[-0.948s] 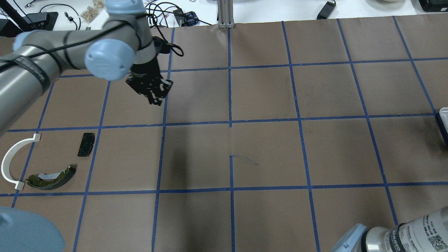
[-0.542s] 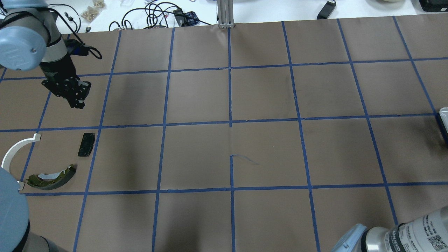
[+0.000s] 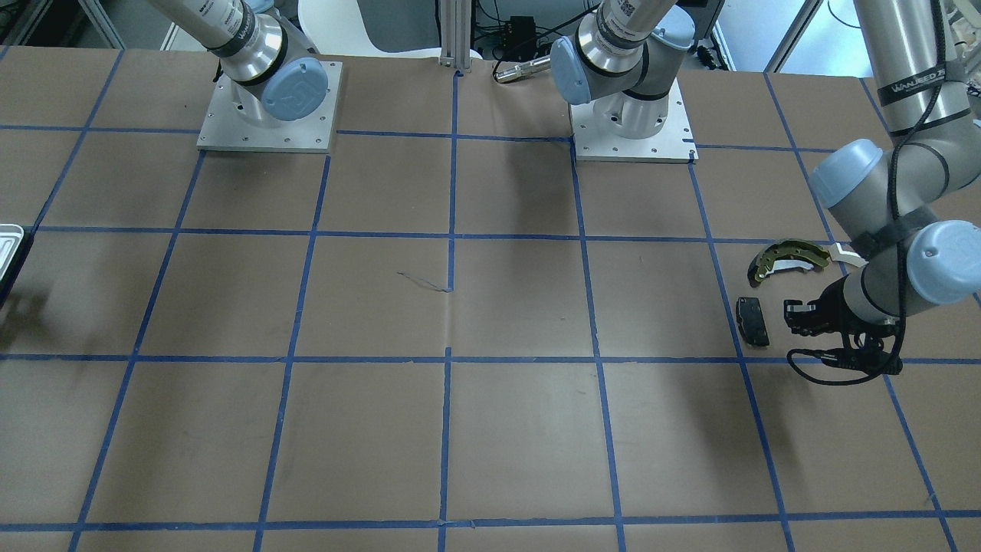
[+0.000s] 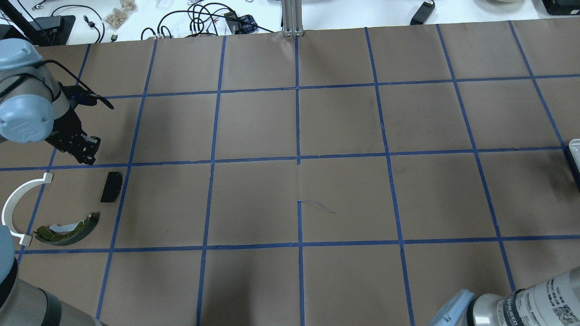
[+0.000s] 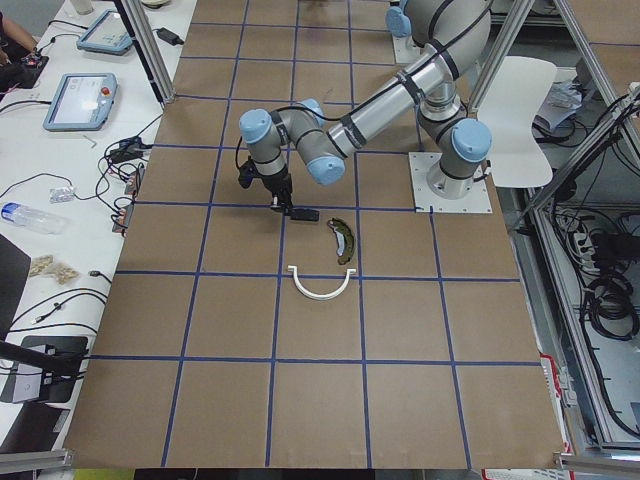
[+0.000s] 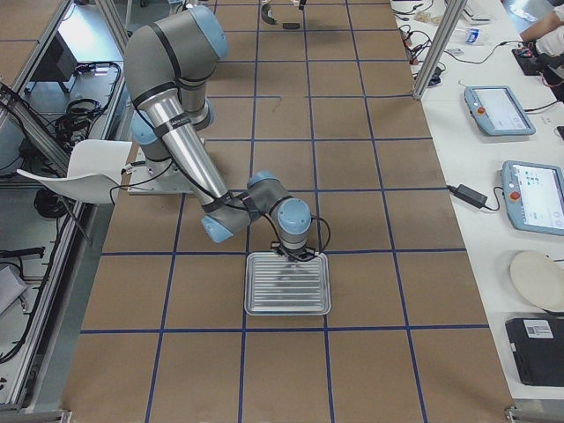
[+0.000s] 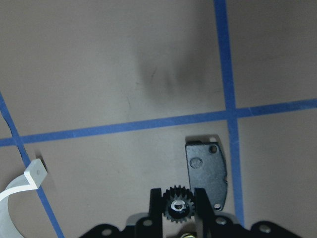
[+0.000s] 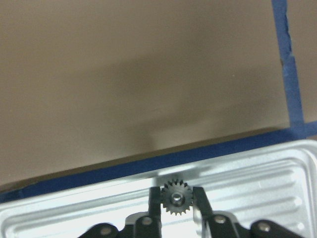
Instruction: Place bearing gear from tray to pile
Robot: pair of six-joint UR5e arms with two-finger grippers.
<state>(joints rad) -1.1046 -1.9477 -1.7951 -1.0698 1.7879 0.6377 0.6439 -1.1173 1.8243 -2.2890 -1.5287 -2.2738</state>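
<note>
My left gripper (image 4: 87,154) is shut on a small black toothed bearing gear (image 7: 177,208), held just above the table beside the black pad (image 4: 111,186). The pile also holds an olive-gold brake shoe (image 4: 68,230) and a white plastic arc (image 4: 17,206). In the left wrist view the pad (image 7: 206,174) lies right by the fingers and the arc's end (image 7: 22,184) is at lower left. My right gripper (image 8: 177,194) is shut on a second bearing gear (image 8: 177,199) over the ribbed silvery tray (image 8: 257,196), at the table's right end (image 6: 288,284).
The brown paper table has a blue tape grid. An aluminium post (image 4: 292,18) stands at the far edge, with cables (image 4: 204,18) on the white bench behind. The arm bases (image 3: 268,107) (image 3: 632,115) sit on the robot's side. The tray's corner (image 4: 574,147) shows at the overhead view's right edge.
My left arm has swung from the far middle-left of the table to the left and nearer, bringing its gripper down close to the black pad. The pile has not moved.
</note>
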